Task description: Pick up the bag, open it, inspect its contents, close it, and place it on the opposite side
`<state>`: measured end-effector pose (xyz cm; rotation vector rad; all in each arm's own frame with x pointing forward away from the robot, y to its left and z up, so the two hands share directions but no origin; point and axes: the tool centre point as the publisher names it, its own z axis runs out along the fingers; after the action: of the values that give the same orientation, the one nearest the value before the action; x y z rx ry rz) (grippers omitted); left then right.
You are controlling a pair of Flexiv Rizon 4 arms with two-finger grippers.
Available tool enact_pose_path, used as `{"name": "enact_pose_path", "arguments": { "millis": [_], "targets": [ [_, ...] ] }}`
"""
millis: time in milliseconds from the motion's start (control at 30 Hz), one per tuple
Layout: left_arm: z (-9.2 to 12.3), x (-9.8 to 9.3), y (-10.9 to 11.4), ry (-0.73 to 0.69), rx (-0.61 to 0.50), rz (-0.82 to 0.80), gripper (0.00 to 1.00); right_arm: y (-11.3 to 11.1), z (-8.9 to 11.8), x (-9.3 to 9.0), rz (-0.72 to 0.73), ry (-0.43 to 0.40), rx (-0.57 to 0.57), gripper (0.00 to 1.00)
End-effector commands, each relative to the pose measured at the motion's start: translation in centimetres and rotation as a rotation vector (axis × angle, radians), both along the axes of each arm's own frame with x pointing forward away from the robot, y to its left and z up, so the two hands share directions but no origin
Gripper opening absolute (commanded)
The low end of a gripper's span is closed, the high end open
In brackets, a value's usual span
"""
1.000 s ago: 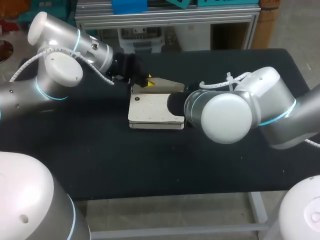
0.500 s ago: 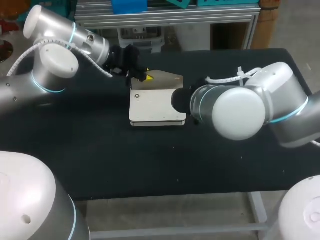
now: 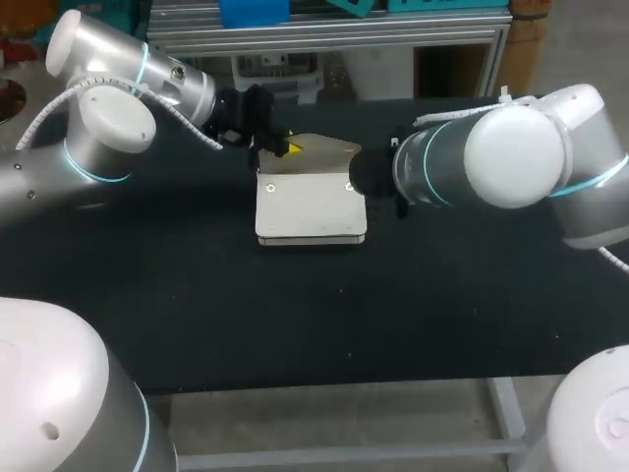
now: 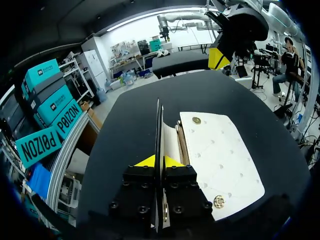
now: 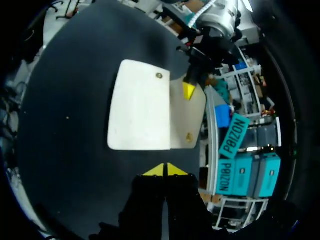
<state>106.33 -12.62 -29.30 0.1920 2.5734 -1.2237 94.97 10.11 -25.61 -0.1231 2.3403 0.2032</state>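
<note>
The left gripper (image 4: 159, 161) is clamped on the flap (image 4: 159, 125) of the cream bag (image 3: 310, 211), the flap standing upright between its fingers. The right gripper (image 5: 165, 170) is pinched together on nothing. The bag lies on the table (image 3: 295, 315) just ahead of it.

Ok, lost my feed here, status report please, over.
Left end effector shut on bag flap, flap raised. Right end effector shut, empty, short of the bag. Nothing seen in the way.

Silver-white left arm (image 3: 108, 123), right arm (image 3: 516, 157); blue joint rings (image 3: 429, 167), white cables (image 3: 189, 131).
</note>
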Motion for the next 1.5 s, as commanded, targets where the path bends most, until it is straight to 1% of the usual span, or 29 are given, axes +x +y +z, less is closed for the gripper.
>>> {"name": "enact_pose_path", "arguments": {
  "millis": [33,167,300,533,833,1000,1233,1500],
  "targets": [
    [0.4,-1.7,-0.7,-0.065,-0.032,0.093,0.0,0.5,0.8,0.5,-0.012,0.076,-0.044,0.0],
    [1.0,-2.1,-1.2,-0.117,-0.037,0.134,0.0,0.7,0.7,0.8,-0.023,0.128,-0.064,0.0],
    [1.8,-3.0,-1.6,-0.158,-0.046,0.134,0.0,0.9,0.9,0.9,-0.027,0.136,-0.08,0.0],
    [4.0,-3.6,-1.8,-0.152,-0.057,0.181,0.0,1.1,1.3,1.5,-0.032,0.108,-0.071,0.0],
    [5.7,-3.9,-2.5,-0.129,-0.018,0.104,0.0,1.2,2.0,2.2,-0.001,0.024,-0.034,0.0],
    [6.6,-4.1,-2.9,-0.111,-0.024,0.081,0.0,1.3,2.3,3.0,0.016,0.012,-0.01,0.0],
    [7.7,-4.4,-3.3,-0.116,-0.019,0.082,0.0,1.5,2.1,3.9,0.029,0.017,0.018,0.0],
    [8.3,-4.8,-3.6,-0.109,-0.03,0.075,0.0,2.8,0.8,5.4,0.056,0.037,0.041,0.0]
  ]
}}
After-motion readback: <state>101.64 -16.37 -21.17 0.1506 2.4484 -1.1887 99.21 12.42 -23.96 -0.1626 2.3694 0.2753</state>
